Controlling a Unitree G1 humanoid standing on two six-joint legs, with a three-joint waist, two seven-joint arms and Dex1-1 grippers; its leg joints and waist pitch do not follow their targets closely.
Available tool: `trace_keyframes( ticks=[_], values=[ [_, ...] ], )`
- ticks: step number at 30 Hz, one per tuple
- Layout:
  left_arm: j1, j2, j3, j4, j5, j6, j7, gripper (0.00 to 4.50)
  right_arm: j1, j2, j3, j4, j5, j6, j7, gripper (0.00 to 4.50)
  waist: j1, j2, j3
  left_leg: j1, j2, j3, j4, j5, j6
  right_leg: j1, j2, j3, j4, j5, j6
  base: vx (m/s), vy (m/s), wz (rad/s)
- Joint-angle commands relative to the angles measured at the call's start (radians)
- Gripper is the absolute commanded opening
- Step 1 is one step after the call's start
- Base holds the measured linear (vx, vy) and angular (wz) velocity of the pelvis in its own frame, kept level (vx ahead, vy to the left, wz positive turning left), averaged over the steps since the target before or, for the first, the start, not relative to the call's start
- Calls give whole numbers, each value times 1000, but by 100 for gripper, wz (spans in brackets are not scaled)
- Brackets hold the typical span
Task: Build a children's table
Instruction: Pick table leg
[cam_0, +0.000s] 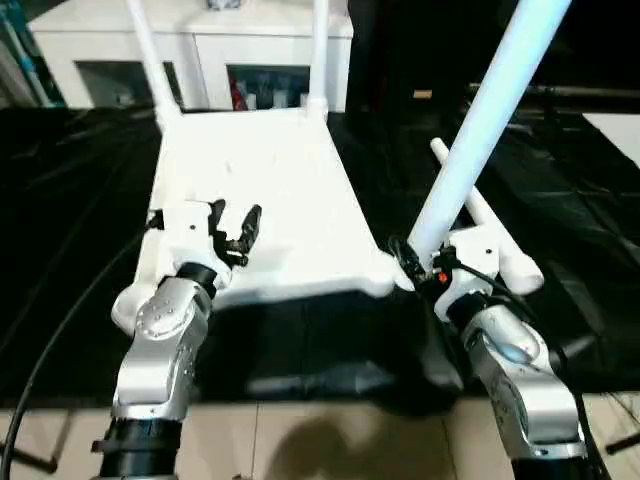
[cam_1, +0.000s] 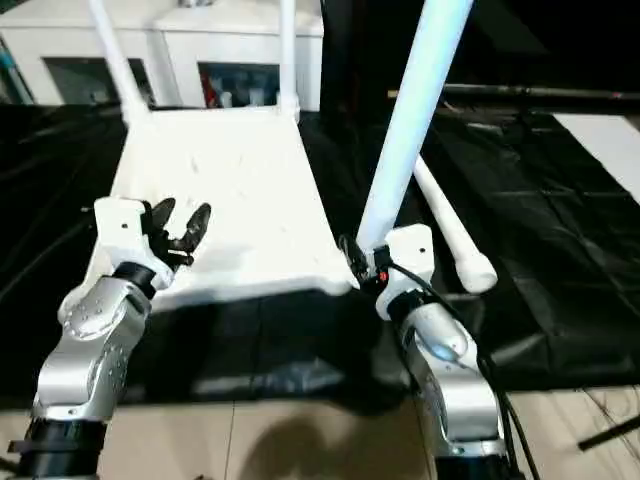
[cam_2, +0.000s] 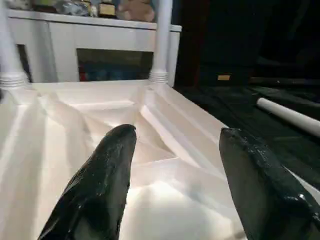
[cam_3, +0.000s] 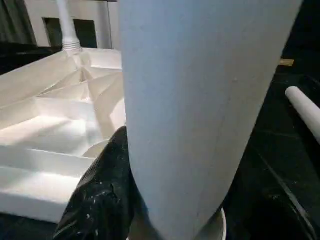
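Right gripper (cam_0: 418, 262) at near right corner of table top (cam_0: 270, 190), fingers clamped on lower end of leg (cam_0: 480, 120); leg held steep, tilted right, foot at corner socket, likely for seating. Left gripper (cam_0: 237, 228) over near left part of top, fingers apart, holding nothing; probably ready to steady it. Top lies underside up on black sheet (cam_0: 70, 240), sockets facing up to take legs. Spare leg (cam_0: 490, 235) flat just right of top. Two legs (cam_0: 150, 60) upright in far corners. White cabinet (cam_0: 200, 50) beyond.
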Motion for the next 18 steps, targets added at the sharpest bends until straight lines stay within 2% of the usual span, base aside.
trace_keyframes(
  ticks=[1,2,3,4,5,6,7,8,9,10,11,12,13,14,15,16,17,18],
  values=[
    [8,-1,-26,-24,9,4,1,300,-5,-5,4,-13,-4,-18,0,188,12,0,-92,-18,-5,16,-46,-61,180,71,-27,33,-56,15,-207,119,23,0],
    [11,-2,-31,-28,10,8,-3,300,-5,-1,2,-11,-4,-20,-9,188,10,3,-96,-19,-7,12,-43,-10,199,75,-19,29,-48,46,-197,111,26,3],
    [11,-2,-31,-28,10,9,-3,300,-5,-1,2,-11,-4,-20,-10,188,6,7,-101,-3,-8,2,-38,71,247,65,-2,17,-36,103,-176,141,9,4],
    [12,-3,-32,-31,10,12,-4,300,-5,-3,4,-9,-3,-22,-14,188,-2,13,-106,38,3,-18,-34,151,315,40,15,7,-10,145,-164,141,9,4],
    [13,-3,-33,-32,10,14,-6,300,-2,-6,5,-7,-2,-25,-16,188,-9,15,-104,52,8,-30,-29,195,361,25,22,5,2,157,-157,138,-17,4],
    [13,-3,-33,-31,11,15,-7,300,1,-8,5,-6,-3,-28,-17,188,-14,17,-106,87,25,-52,-18,290,452,-10,18,4,26,164,-134,98,-32,5],
    [13,-7,-31,-29,0,3,-18,300,6,-7,3,-11,-5,-28,-16,188,-24,19,-109,137,58,-91,6,450,526,-87,5,17,62,164,-117,98,-32,5],
    [13,-9,-30,-28,-7,-4,-23,300,8,-6,2,-13,-5,-27,-15,188,-29,16,-111,153,76,-109,15,527,552,-116,-8,27,74,145,-104,60,-45,-6],
    [13,-11,-29,-28,-12,-9,-28,300,9,-6,1,-15,-5,-26,-14,188,-21,-4,-107,113,57,-116,41,712,539,-109,-40,69,72,239,-76,38,-65,-24],
    [10,-5,-32,-20,-3,1,-24,300,8,-8,-1,-18,-3,-23,-12,188,13,-42,-113,-42,-71,-44,84,676,401,25,-14,109,83,689,7,38,-65,-24],
    [9,-3,-34,-17,1,3,-22,300,8,-9,-2,-18,-2,-22,-11,188,34,-21,-108,-78,-87,-31,74,570,329,35,-21,111,93,910,39,-2,-60,-3],
    [0,6,-41,9,19,-9,-18,300,4,-16,-11,-18,4,-19,-7,188,46,-22,-108,-63,-65,-21,53,381,165,12,-10,108,98,1158,58,-30,-56,14],
    [-3,9,-43,18,22,-14,-18,300,2,-18,-13,-17,5,-18,-6,188,50,-22,-107,-46,-62,-17,33,256,49,22,8,96,95,1156,66,-30,-56,14],
    [-9,11,-43,29,22,-17,-17,300,0,-21,-15,-15,7,-19,-4,188,52,-16,-106,-33,-54,-19,27,215,21,14,7,94,87,1108,72,-41,-65,8],
    [-10,11,-43,30,22,-16,-17,300,0,-21,-15,-15,7,-20,-4,188,50,-10,-100,-20,-37,-23,7,139,2,3,-5,91,70,972,77,-60,-52,4],
    [-15,11,-41,35,21,-12,-14,300,-1,-23,-15,-15,9,-20,-4,188,51,-5,-93,-10,-19,-27,-9,62,-28,-2,-5,86,57,789,59,-60,-52,4],
    [-21,11,-35,39,21,-8,-7,300,-2,-23,-15,-14,11,-20,-5,188,53,-2,-91,-6,-11,-30,-15,33,-44,-4,-5,84,53,704,40,-77,-12,-1],
    [-23,10,-33,41,21,-6,-4,300,-2,-23,-14,-14,12,-19,-5,188,54,3,-86,2,2,-35,-24,-31,-64,-12,-5,84,43,546,-9,-102,29,-1]
  ],
)
